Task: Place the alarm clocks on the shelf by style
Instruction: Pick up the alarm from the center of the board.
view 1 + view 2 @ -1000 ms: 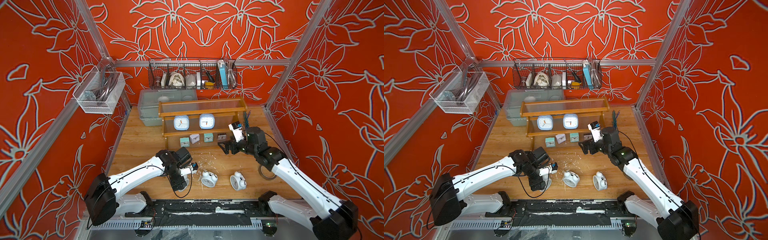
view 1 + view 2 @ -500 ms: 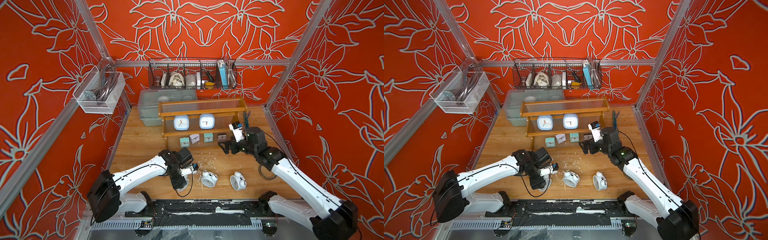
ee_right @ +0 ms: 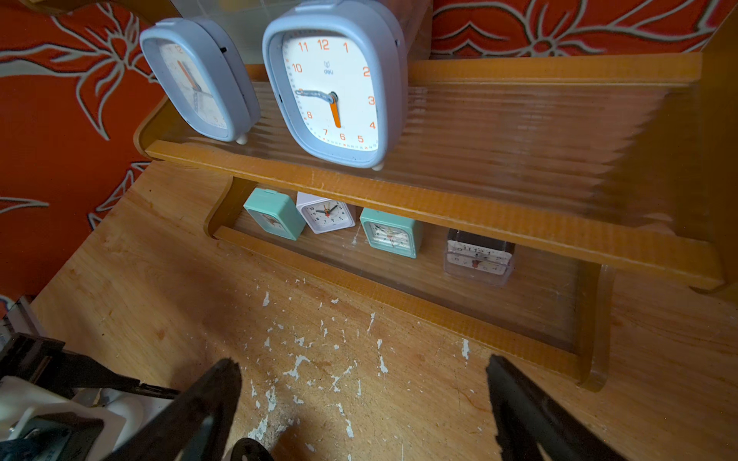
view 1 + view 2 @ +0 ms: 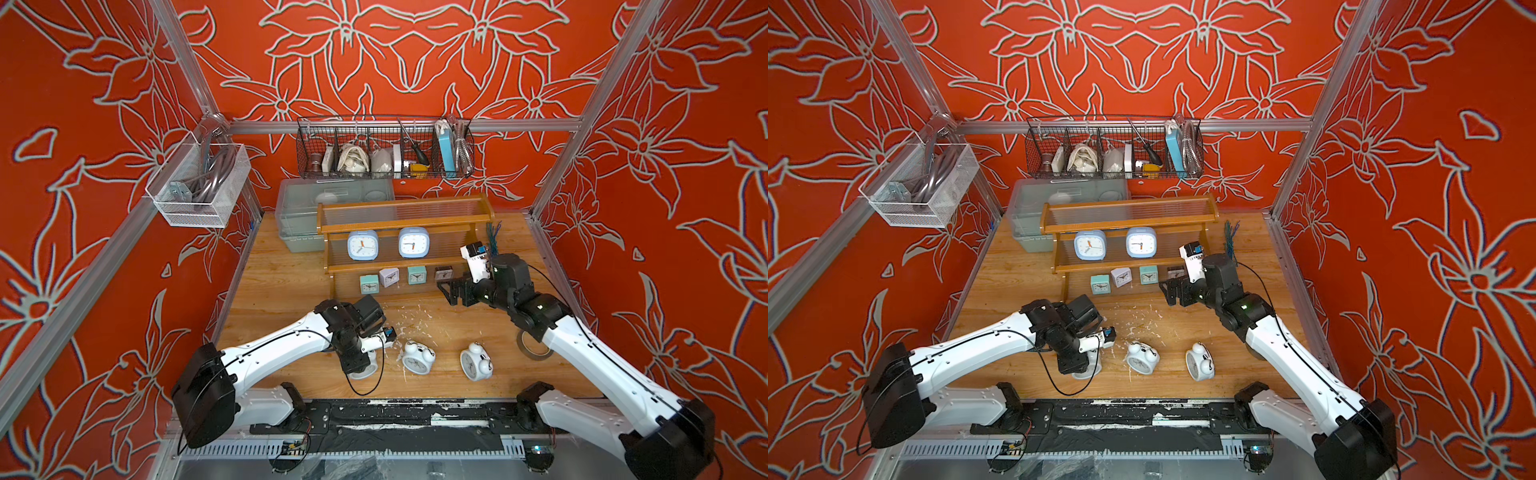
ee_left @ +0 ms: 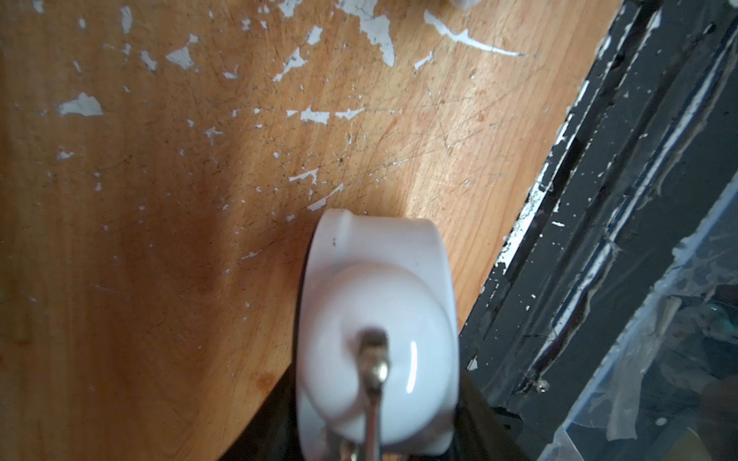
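Observation:
The shelf point(image 4: 405, 227) stands at the back of the table. Two light-blue square alarm clocks point(image 4: 363, 245) point(image 4: 413, 242) sit on its middle tier, and several tiny cube clocks point(image 4: 389, 277) line the lowest tier. My left gripper point(image 4: 359, 365) points down near the front edge, shut on a white twin-bell clock point(image 5: 375, 279) whose body fills the space between the jaws. Two more twin-bell clocks point(image 4: 417, 357) point(image 4: 476, 361) lie on the table to its right. My right gripper point(image 4: 444, 291) hovers open and holds nothing in front of the lowest tier point(image 3: 399, 303), near the dark cube clock point(image 3: 479, 255).
A grey translucent bin point(image 4: 299, 208) sits behind the shelf on the left. A black wire basket point(image 4: 384, 147) hangs on the back wall and a white mesh basket point(image 4: 195, 187) on the left wall. A tape roll point(image 4: 534, 347) lies under my right arm. White flecks litter the wood.
The left gripper's jaws have closed in around the white twin-bell clock at the front. The right arm has stayed in place with its jaws wide.

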`<control>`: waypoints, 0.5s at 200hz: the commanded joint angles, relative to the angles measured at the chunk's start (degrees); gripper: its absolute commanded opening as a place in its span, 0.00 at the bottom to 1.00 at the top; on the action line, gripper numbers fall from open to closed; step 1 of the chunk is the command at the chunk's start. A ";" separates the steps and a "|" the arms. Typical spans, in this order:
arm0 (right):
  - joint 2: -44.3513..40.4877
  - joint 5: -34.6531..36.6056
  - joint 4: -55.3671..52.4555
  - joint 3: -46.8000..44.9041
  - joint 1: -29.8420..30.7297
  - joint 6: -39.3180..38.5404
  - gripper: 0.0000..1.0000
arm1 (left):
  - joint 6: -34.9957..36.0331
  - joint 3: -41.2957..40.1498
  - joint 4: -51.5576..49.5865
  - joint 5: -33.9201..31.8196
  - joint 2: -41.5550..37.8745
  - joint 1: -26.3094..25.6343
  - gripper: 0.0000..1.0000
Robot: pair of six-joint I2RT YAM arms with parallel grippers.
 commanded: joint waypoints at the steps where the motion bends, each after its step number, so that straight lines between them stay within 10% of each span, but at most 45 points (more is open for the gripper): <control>1: 0.19 -3.13 0.80 -1.20 0.29 0.13 0.99 | 2.46 0.75 -0.79 0.63 -3.33 0.65 0.36; 100: 2.21 -19.86 2.46 -1.44 4.57 -10.30 1.00 | 20.39 12.96 -11.93 20.67 -5.52 11.81 0.34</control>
